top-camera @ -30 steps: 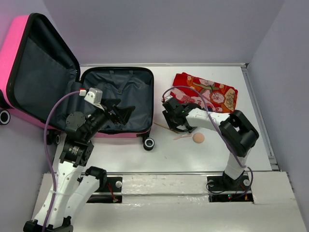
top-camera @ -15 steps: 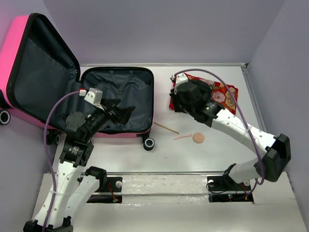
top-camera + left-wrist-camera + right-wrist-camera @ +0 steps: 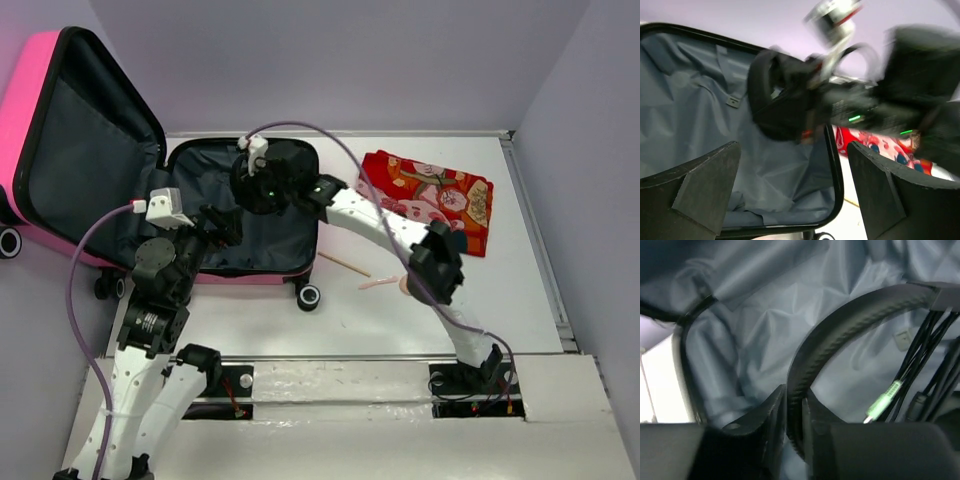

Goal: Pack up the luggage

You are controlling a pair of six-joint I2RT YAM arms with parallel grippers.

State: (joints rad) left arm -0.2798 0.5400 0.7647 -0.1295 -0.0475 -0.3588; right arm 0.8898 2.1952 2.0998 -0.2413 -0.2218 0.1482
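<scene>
The pink luggage (image 3: 25, 120) lies open at the left, lid up, grey lining (image 3: 290, 235) showing. My right gripper (image 3: 262, 190) hangs over the open lower half, shut on the black padded headband of a pair of headphones (image 3: 840, 320); the fingers (image 3: 772, 415) pinch the band. A bundle of black cable with a green plug (image 3: 885, 397) hangs beside it. The left wrist view shows the headphones (image 3: 775, 105) above the lining. My left gripper (image 3: 225, 225) is open and empty over the open lower half of the luggage, its fingers (image 3: 705, 185) wide apart.
A red patterned cloth (image 3: 430, 195) lies right of the luggage and shows in the left wrist view (image 3: 875, 147). A thin wooden stick (image 3: 345, 263) and a pink spoon-like piece (image 3: 380, 283) lie on the white table. Caster wheel (image 3: 309, 297) at the luggage's near corner.
My right arm has swung left from above the red cloth to over the open luggage. My left gripper has drawn back a little to the left.
</scene>
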